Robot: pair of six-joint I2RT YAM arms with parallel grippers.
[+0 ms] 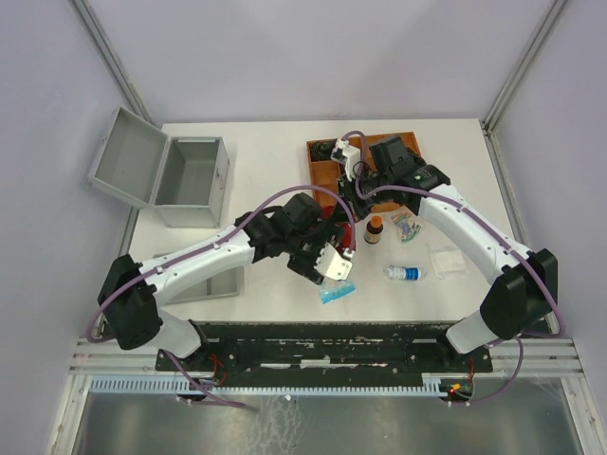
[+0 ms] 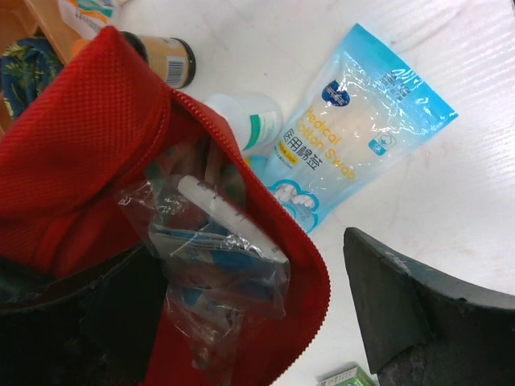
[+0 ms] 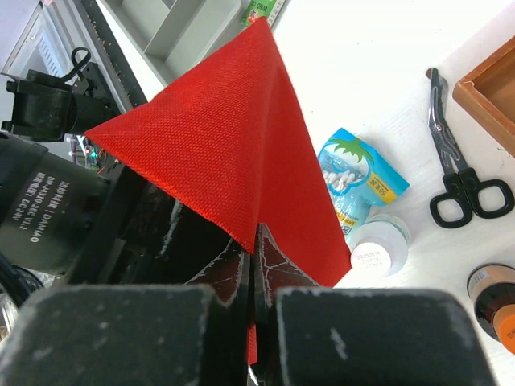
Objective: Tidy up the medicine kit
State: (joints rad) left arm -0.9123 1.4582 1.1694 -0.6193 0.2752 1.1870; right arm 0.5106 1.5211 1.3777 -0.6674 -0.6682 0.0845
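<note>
Top view first: the medicine kit (image 1: 190,178) sits at the far left corner of the table (image 1: 266,152), lid thrown back, well apart from the action. And the action is mid-table, where both arms meet at the red pouch (image 2: 80,145).

The right hand (image 3: 253,269) has its fingers pressed together, pinching a fold of the pouch's red fabric and holding it up in a sharp peak. The left hand (image 2: 241,273) is spread wide at the pouch's unzipped mouth. One finger (image 2: 105,322) is low beside the pouch's red wall, and whether it touches I cannot tell. The other (image 2: 418,322) is clear of it, out over bare table.

Inside the open mouth is a clear plastic bag (image 2: 217,257) with a white tube in it. On the table just beyond the pouch lies a blue packet of medical cotton swabs (image 2: 362,121) with a white bottle (image 2: 253,121) right beside it. A brown bottle with an orange cap (image 2: 165,60) is a little further off.

Over on the right wrist view, black-handled scissors (image 3: 463,173) lie beside the corner of the brown wooden tray (image 3: 491,88).
</note>
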